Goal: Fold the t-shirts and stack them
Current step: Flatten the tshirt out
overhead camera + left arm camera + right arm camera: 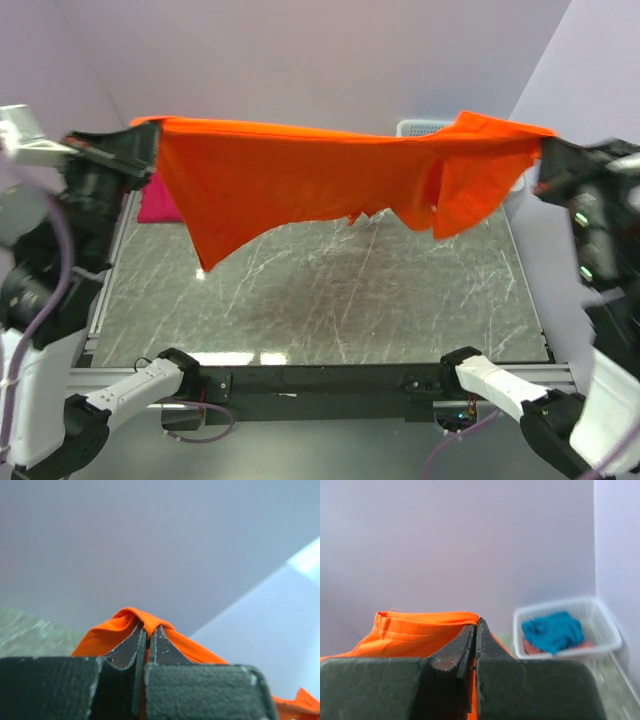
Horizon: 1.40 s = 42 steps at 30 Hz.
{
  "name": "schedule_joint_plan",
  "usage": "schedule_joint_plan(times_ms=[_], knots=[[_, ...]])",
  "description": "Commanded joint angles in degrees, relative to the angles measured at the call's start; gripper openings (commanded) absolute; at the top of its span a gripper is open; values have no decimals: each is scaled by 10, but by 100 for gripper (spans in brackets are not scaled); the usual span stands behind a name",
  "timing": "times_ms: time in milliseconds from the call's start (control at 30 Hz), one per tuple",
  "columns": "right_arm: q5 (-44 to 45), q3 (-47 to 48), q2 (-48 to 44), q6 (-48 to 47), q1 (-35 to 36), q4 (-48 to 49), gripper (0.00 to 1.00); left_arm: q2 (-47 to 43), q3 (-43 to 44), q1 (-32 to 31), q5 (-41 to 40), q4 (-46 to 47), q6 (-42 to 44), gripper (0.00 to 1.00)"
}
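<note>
A magenta t-shirt [160, 205] lies at the desk's [330, 310] far left; our left end effector [148, 630] is clenched on one end of the orange t-shirt [300, 185], which hangs stretched above the desk; our right end effector [476, 625] pinches the other end. We judge this the spreading step; next we should lower the cloth flat, keeping it taut and level.
</note>
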Motion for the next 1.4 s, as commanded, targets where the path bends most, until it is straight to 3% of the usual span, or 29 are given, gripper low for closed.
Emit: schedule_joint_plan(times_ms=[0, 233, 367, 467, 633, 733, 900, 933, 967, 1000, 1033, 1067, 1100, 1233, 1367], knots=[[-55, 65, -40, -61, -4, -3, 0, -11, 89, 1, 81, 30, 59, 1], [-101, 82, -77, -111, -3, 26, 0, -27, 115, 1, 136, 60, 72, 1], [-82, 49, -81, -139, -4, 47, 0, -15, 70, 1, 113, 62, 69, 1], [-19, 5, -69, -157, -4, 63, 0, 1, 19, 1, 90, 65, 64, 1], [121, -163, -43, -178, -5, 146, 0, 44, -80, 1, -70, 62, 43, 1], [90, -273, -5, -184, -8, 205, 0, 98, -152, 18, -125, 55, 16, 1], [-35, -392, 139, -145, -29, 278, 2, 272, -247, 134, -30, 110, -17, 4], [-50, -401, 201, -135, -31, 292, 7, 306, -238, 142, -10, 114, -16, 7], [-90, -400, 236, -136, -32, 303, 15, 341, -223, 148, 1, 110, -14, 25], [-102, -390, 271, -132, -31, 310, 35, 406, -204, 152, 13, 78, -11, 37], [-104, -375, 337, -109, -31, 303, 39, 434, -161, 153, 19, 56, -15, 48], [-101, -337, 366, -101, -30, 289, 47, 465, -148, 153, 25, 45, -16, 86], [-93, -319, 388, -94, -29, 256, 78, 469, -145, 153, 29, 44, -16, 99], [-82, -331, 378, -62, -16, 253, 82, 429, -212, 153, 45, 100, -18, 99], [-126, -436, 306, 14, -13, 264, 82, 391, -260, 152, 53, 107, -26, 99]])
